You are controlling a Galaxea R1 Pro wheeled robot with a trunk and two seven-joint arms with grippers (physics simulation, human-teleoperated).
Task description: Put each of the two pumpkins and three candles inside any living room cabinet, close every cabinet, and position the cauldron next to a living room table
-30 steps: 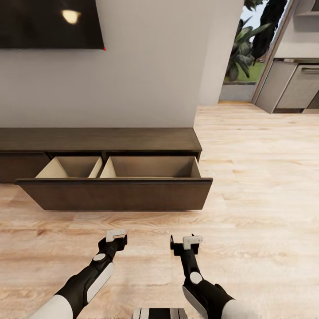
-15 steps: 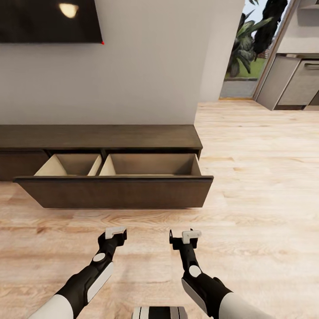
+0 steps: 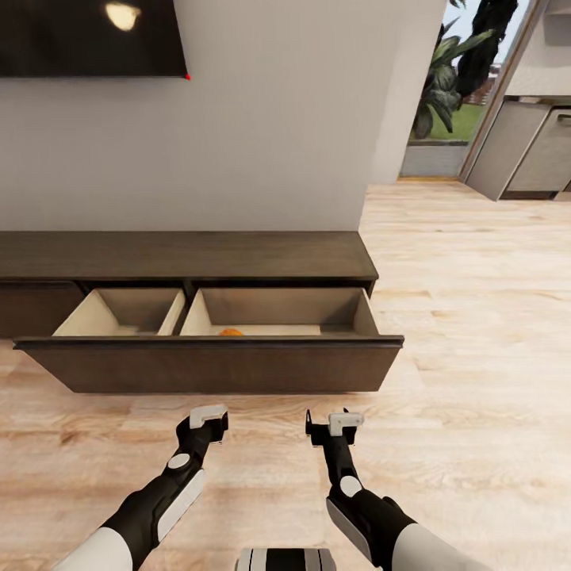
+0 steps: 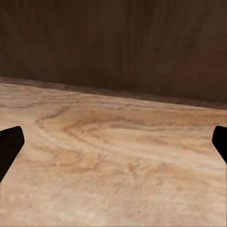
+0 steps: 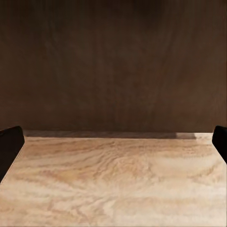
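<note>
**Both my grippers spread and empty before the open cabinet drawer**

I take the cabinet [image 3: 190, 255] as my landmark: long, low, dark-brown, set against the pale wall [image 3: 277, 135]. Its wide drawer [image 3: 210, 365] stands pulled out toward me, the front panel leaning over the wood floor [image 3: 476, 317]. Inside are two pale compartments split by a divider. In the compartment nearer the cabinet's right end, a small orange thing [image 3: 231, 332] peeks just above the front panel's top edge; too little shows to say what it is.

My left gripper [image 3: 208, 415] and right gripper [image 3: 339, 423] hang above bare floor on my side of the drawer front, near it but not touching, well apart from each other. Through the left wrist camera my fingertips [image 4: 9, 146] sit at the picture's far sides, wide apart, with nothing between them but floor and the dark panel [image 4: 113, 42]. The right wrist camera shows the same: fingertips [image 5: 10, 142] spread wide, holding nothing, the panel [image 5: 113, 66] straight ahead.

Past the cabinet's right end the floor runs open toward a doorway with plants [image 3: 444, 79] and grey cupboards [image 3: 531, 151].
</note>
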